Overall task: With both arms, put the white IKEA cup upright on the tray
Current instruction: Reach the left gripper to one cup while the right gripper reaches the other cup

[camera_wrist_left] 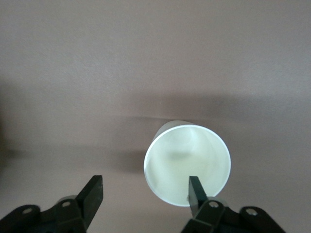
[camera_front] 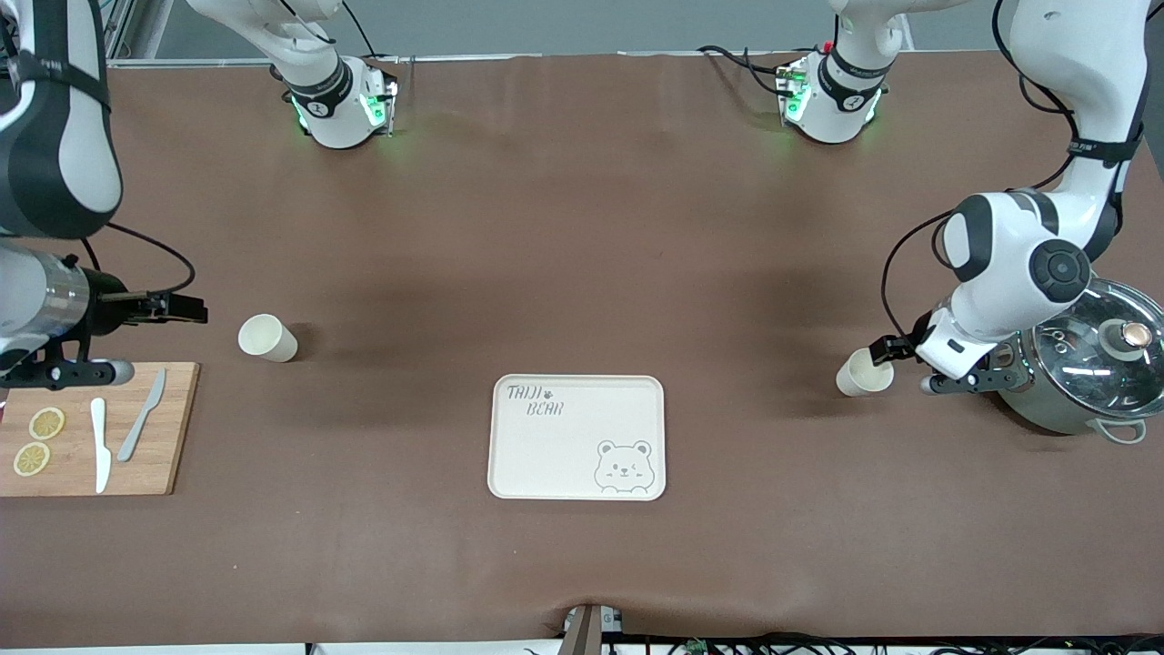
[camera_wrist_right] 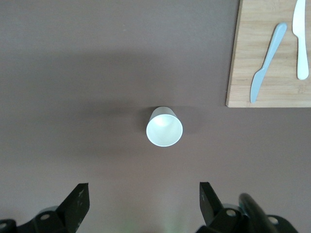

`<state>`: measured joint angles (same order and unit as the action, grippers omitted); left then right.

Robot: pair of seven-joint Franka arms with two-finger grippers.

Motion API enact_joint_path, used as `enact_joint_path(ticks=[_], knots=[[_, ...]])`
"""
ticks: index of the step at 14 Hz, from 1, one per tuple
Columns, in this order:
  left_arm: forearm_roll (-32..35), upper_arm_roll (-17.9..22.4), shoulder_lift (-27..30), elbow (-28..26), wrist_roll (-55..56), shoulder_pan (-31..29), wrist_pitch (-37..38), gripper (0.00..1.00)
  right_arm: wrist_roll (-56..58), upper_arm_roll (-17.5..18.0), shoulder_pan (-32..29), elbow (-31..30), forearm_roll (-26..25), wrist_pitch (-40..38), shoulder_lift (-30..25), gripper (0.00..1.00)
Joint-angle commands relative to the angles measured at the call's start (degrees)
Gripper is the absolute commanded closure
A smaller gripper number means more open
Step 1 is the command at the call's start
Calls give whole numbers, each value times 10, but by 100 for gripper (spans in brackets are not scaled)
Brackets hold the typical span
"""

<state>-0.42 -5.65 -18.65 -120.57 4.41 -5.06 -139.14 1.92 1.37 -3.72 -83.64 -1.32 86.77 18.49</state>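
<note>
Toward the left arm's end of the bench, my left end effector (camera_front: 880, 349) sits low right by a white cup (camera_front: 863, 373) standing upright, mouth facing the wrist cam. Fingers (camera_wrist_left: 197, 193) are spread apart; one tip overlaps the cup's rim (camera_wrist_left: 187, 165) in the left wrist view, the other is off to the side, so the cup isn't centred btwn them. Can't tell if the tip is touching. Just beside that arm, a steel pot (camera_front: 1082, 368) w/ glass lid stands at the bench edge.

At the right arm's end, my right end effector (camera_front: 186, 307) hovers above the bench near a 2nd cup (camera_front: 267, 337), also standing upright w/ its mouth toward the wrist cam (camera_wrist_right: 164, 127). Fingers (camera_wrist_right: 77, 199) wide apart, cup well clear of them. Nearer the front cam than this end effector is a wooden board (camera_front: 95, 429) w/ two knives (camera_front: 120, 429) and two lemon slices (camera_front: 38, 441).

Tray (camera_front: 578, 438) lies flat mid-bench, btwn the two cups and nearer the front cam than both, bare, bear face showing. Neither cup is on it.
</note>
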Motion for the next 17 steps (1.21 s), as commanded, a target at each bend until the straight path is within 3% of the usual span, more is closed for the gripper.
enact_joint_path(ticks=[1,2,3,5,6,12,17], knots=[[-15,-1,-16,7,-4,2,-9,32,-14,4,-28,8,-6,-16,22,0],[-14,-1,-20,9,-4,3,-10,41,-23,5,-37,9,-3,-17,30,0],[-15,-1,-22,11,-4,3,-9,55,-30,5,-40,8,-3,-17,36,0],[-15,-1,-27,12,-3,5,-9,96,-79,4,-43,8,-3,-10,38,0],[-14,-1,-27,12,-5,6,-8,100,-116,4,-45,-5,-4,19,41,0],[-14,-1,-10,23,-2,27,6,100,-130,5,-66,-164,-4,180,2,0],[-14,-1,-17,119,130,103,101,100,-134,5,-80,-317,-4,366,-29,0]])
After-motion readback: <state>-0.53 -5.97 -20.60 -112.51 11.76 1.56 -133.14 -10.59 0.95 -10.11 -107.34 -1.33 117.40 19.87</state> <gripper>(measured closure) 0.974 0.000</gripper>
